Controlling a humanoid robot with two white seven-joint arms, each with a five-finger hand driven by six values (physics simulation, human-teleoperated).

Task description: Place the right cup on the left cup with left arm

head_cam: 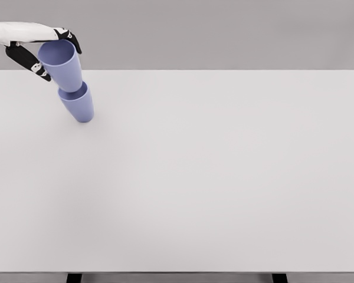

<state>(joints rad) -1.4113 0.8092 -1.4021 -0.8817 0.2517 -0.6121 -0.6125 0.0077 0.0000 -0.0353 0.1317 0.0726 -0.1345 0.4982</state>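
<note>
Here, two blue-violet cups are one above the other near the far left corner of a pale tabletop point(224, 177). The upper cup point(62, 65) has its open mouth facing up and toward the camera, and its base is held just above the mouth of the lower cup point(78, 104). The lower cup stands on the tabletop, and the two together lean slightly, the top tipping toward the left. Both cups are plain, smooth and handleless, wider at the rim than at the base.

The left hand point(38, 50) reaches in from the upper left edge on a white arm. Its dark fingers point(71, 39) curl around the rim of the upper cup, one group passing behind the rim on the far side and another pressing the near left side, so the cup is gripped between them.

The tabletop fills most of the view, with a plain grey wall behind it. Two dark table supports point(74, 277) show at the bottom edge. The right arm does not appear.
</note>
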